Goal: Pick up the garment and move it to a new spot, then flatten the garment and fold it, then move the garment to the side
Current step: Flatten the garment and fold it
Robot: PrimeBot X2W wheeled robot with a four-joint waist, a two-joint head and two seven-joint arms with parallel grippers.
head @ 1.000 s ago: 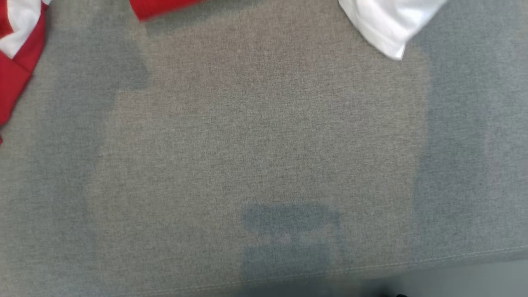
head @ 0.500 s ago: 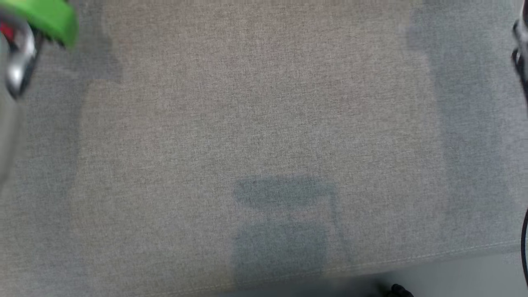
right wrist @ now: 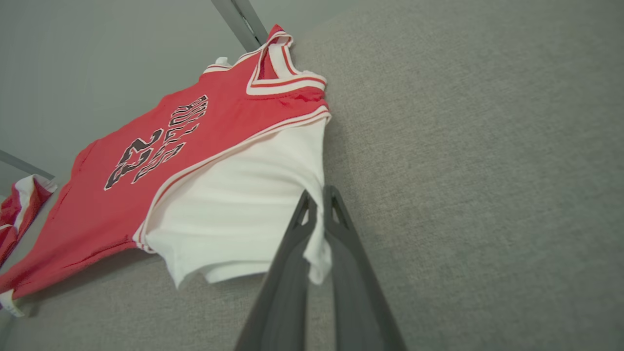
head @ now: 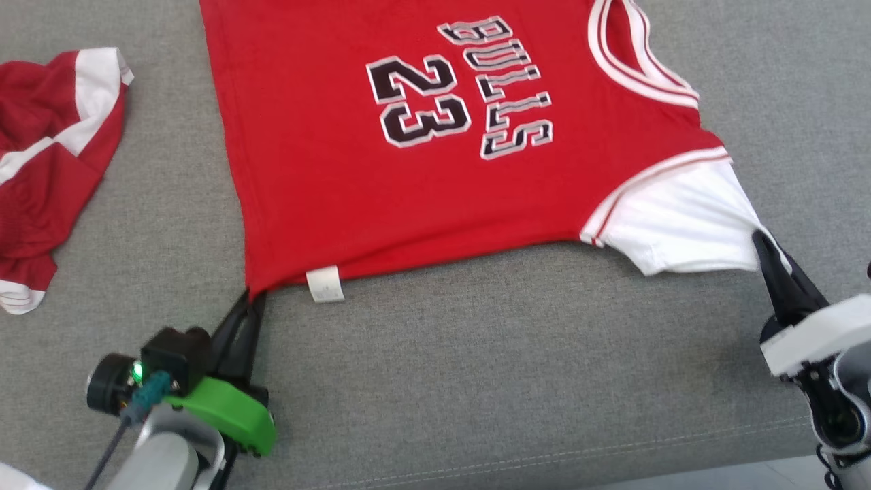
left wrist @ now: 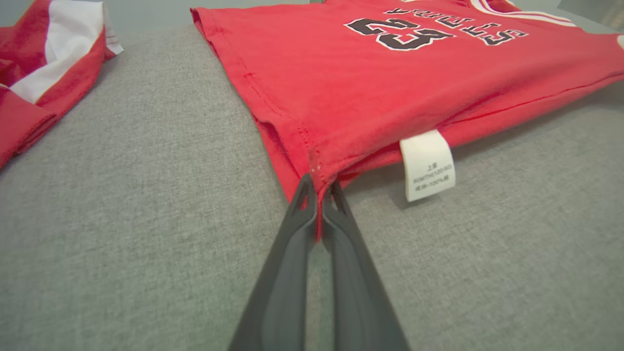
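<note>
The garment (head: 408,190) is a red jersey printed "BULLS 23" with a white sleeve (head: 680,231). It lies spread on the grey cushion (head: 510,381), its near edge pulled taut between my two grippers. My left gripper (head: 253,294) is shut on the jersey's near hem corner, beside a white care label (head: 325,284). The left wrist view shows the red corner (left wrist: 317,161) pinched at the tips of that gripper (left wrist: 319,183). My right gripper (head: 759,237) is shut on the white sleeve's edge. In the right wrist view white cloth (right wrist: 243,209) runs between the fingers of this gripper (right wrist: 319,195).
A second red and white garment (head: 47,170) lies crumpled at the far left, apart from the jersey. The cushion's front seam (head: 612,449) runs along the bottom, with pale floor (head: 748,473) past it at the lower right. Bare grey fabric lies between my grippers.
The head camera has swung. Earlier it showed mostly bare grey cushion, with cloth only at the top edge. Now the spread jersey and both grippers are in the picture.
</note>
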